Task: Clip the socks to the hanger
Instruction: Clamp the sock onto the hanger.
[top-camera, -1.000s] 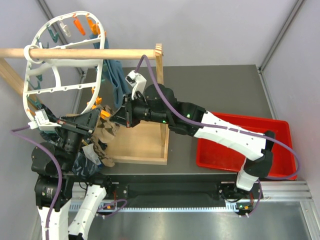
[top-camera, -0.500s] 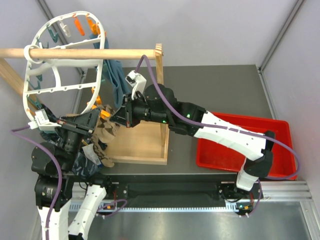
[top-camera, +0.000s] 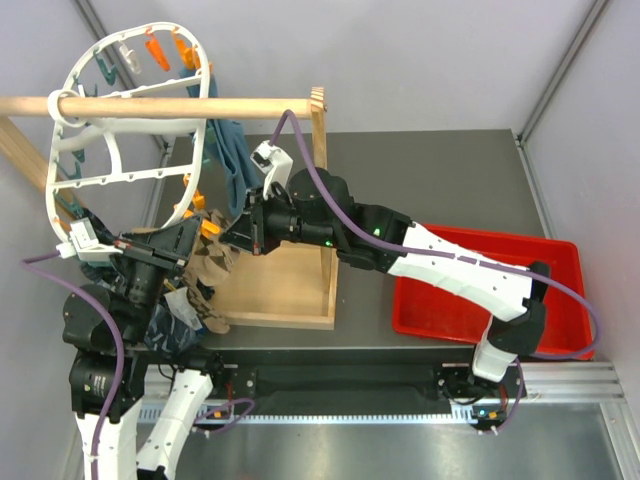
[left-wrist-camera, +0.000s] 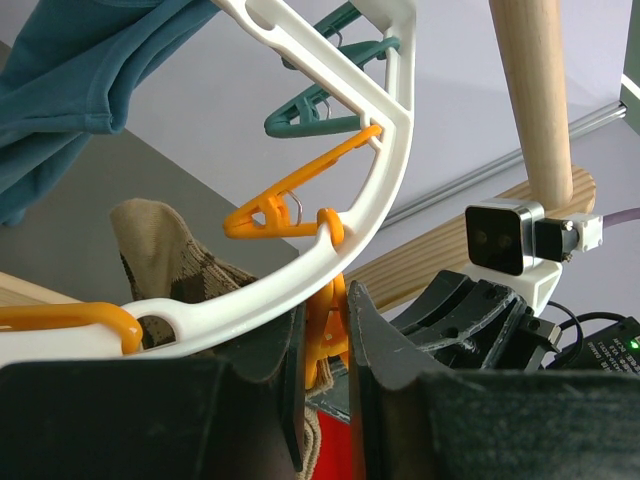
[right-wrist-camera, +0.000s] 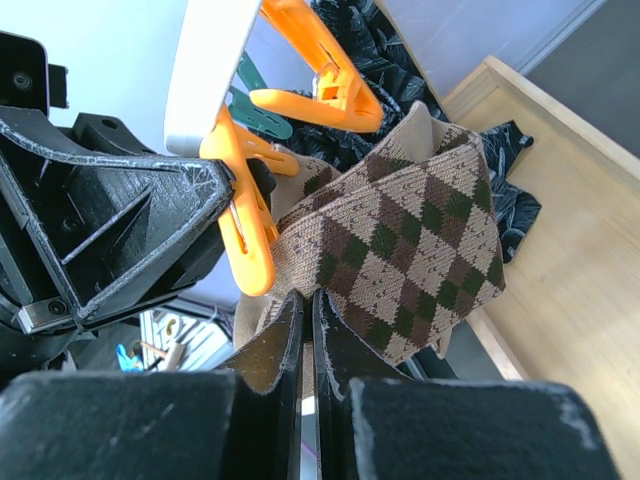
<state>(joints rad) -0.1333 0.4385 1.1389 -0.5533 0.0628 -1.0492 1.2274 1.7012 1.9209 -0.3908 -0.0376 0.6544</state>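
The white oval hanger (top-camera: 120, 165) hangs tilted on the wooden rod, with orange and teal pegs on its rim. My left gripper (top-camera: 195, 235) is at the hanger's lower rim (left-wrist-camera: 370, 200), shut on the handles of an orange peg (left-wrist-camera: 330, 320). My right gripper (top-camera: 232, 238) faces it from the right, shut on a brown and beige argyle sock (right-wrist-camera: 410, 240). The sock's edge lies against the tip of that orange peg (right-wrist-camera: 245, 230). In the left wrist view the sock (left-wrist-camera: 160, 245) shows behind the rim. Whether the peg bites the fabric is hidden.
A wooden rod (top-camera: 170, 105) on posts carries the hanger above a wooden base (top-camera: 285, 290). A teal cloth (top-camera: 228, 150) hangs from the rim. Dark clothes (top-camera: 175, 315) are piled at the left arm. A red tray (top-camera: 490, 290) lies at the right.
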